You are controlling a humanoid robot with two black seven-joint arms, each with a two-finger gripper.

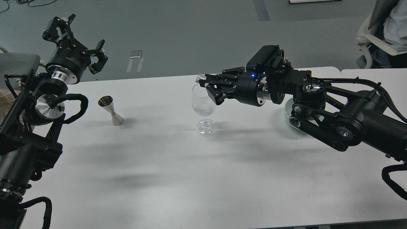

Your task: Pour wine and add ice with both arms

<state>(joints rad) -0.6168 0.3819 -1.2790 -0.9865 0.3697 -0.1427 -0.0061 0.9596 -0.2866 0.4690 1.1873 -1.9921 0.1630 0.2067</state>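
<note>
The ice step looks to be in hand. The right arm's fingers (203, 83) reach in sideways over the rim of the wine glass (203, 102), pinching a small clear lump of ice (199, 77) at their tips, the lump sitting just above the far-left edge of the rim. No wine lies in the bowl yet, so the pouring seems still to come. The steel jigger (112, 110) stands alone on the bench (178, 178), well left of the glass. The left arm's fingers (81, 39) are spread and hold nothing, raised clear of the bench. Next, I judge, the lump should be brought squarely over the bowl and released (the glass is thin-stemmed, so a nudge could tip it). A pale dish (287, 109) shows behind the right arm; its contents are hidden.
</note>
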